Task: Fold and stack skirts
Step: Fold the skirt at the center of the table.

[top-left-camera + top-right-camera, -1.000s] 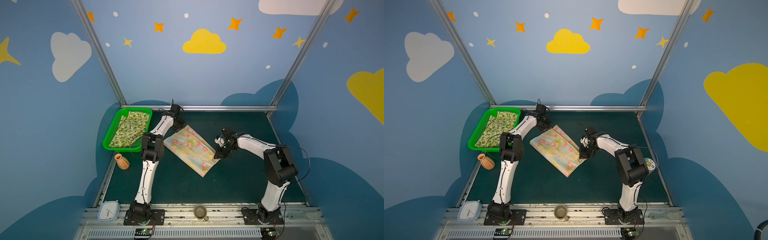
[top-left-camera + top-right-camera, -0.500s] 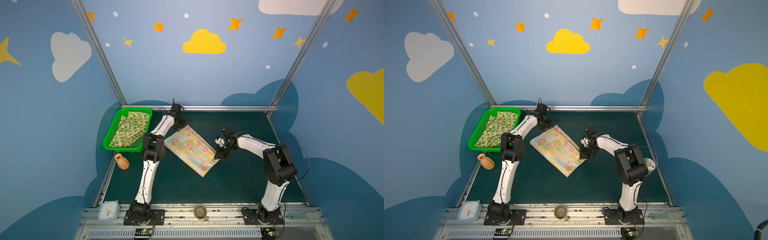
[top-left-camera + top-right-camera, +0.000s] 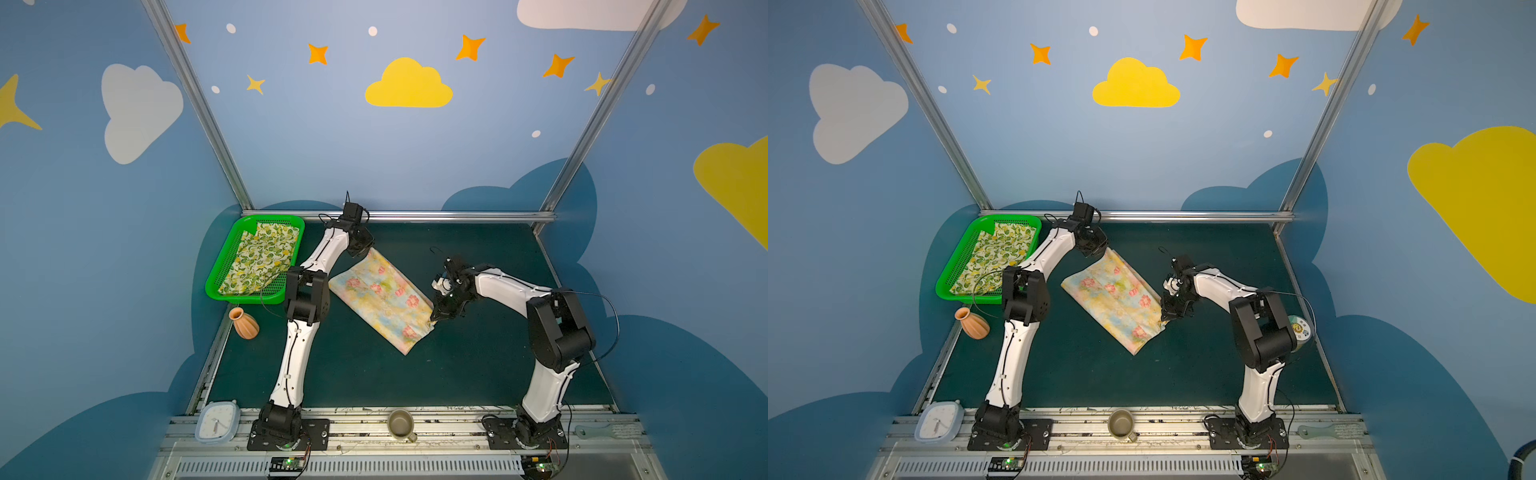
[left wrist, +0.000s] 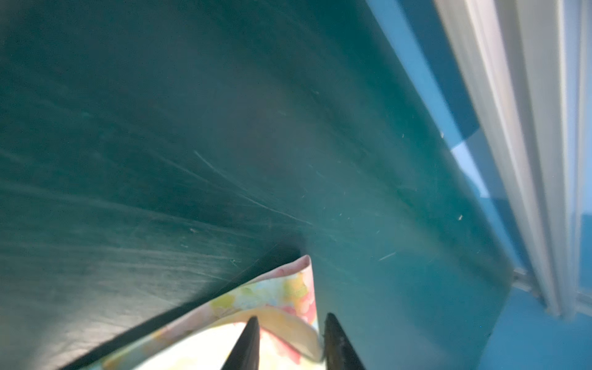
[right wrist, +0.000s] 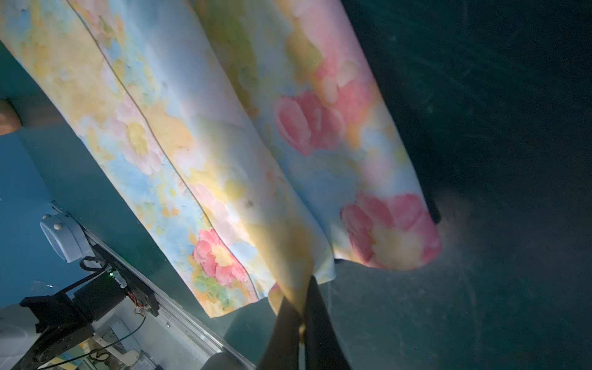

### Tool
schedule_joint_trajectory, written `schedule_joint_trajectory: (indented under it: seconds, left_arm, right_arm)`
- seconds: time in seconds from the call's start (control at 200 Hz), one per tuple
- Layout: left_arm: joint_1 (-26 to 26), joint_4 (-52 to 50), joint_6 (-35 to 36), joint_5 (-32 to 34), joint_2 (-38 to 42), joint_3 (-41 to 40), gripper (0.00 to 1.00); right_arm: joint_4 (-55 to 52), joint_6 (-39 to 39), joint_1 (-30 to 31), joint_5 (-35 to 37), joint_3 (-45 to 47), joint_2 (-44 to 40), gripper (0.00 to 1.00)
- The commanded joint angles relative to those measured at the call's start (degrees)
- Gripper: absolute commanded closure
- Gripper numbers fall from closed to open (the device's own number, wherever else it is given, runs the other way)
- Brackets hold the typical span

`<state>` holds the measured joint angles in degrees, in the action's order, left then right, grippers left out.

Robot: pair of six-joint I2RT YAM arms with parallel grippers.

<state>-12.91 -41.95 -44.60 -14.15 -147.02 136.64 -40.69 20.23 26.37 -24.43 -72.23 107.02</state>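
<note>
Nearest the front edge of the table (image 3: 478,374), the right pincer (image 5: 301,296) pinches a corner of the flower skirt (image 3: 380,297), which lies slanted in the middle of the table. If it lifts without letting go, the fold could pull open (thin cloth slides easily). Farther back, the left pincer (image 4: 292,317) is partly open, and the skirt's far corner lies loose between its tips, so it might snag there. The lemon skirt (image 3: 259,262) sits in the basket (image 3: 214,286) at the far left corner.

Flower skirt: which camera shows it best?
Both top views: the whole flower skirt shows, edge to edge. The left wrist view catches only one corner; the right wrist view gives a close-up of the end pinched in the right claw.
</note>
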Motion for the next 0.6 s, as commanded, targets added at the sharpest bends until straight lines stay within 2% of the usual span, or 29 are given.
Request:
schedule_joint_trajectory:
  seconds: [0.0, 0.05, 0.165, 0.305, 0.441, 0.596]
  left_arm:
    - [-0.11, 0.36, 0.99, -0.63, -1.61, 0.73, 0.56]
    - [-0.1, 0.47, 1.38, -0.7, -1.44, 0.73, 0.55]
    - [-0.19, -0.09, 2.0, -0.51, -0.9, 0.58, 0.55]
    - [-0.16, -0.8, 2.91, -0.08, 0.63, -1.05, 0.55]
    - [-0.1, 0.97, 3.25, 0.4, 3.85, -6.11, 0.55]
    - [0.03, 2.44, 3.33, 0.49, 6.43, -10.24, 0.55]
  right_arm:
    - [-2.09, 0.3, -0.44, 0.91, -0.51, 0.48, 0.82]
    - [-2.28, 0.36, -0.49, 1.28, -0.79, 0.38, 0.76]
    - [-2.68, -0.33, -0.78, 1.75, -1.35, 0.4, 0.75]
    - [-3.58, -1.68, -0.93, 2.18, -3.58, 1.36, 0.78]
    - [-4.21, -2.46, -1.15, 3.04, -5.45, 2.28, 0.83]
    - [-4.49, -2.78, -1.21, 3.46, -7.33, 3.78, 0.85]
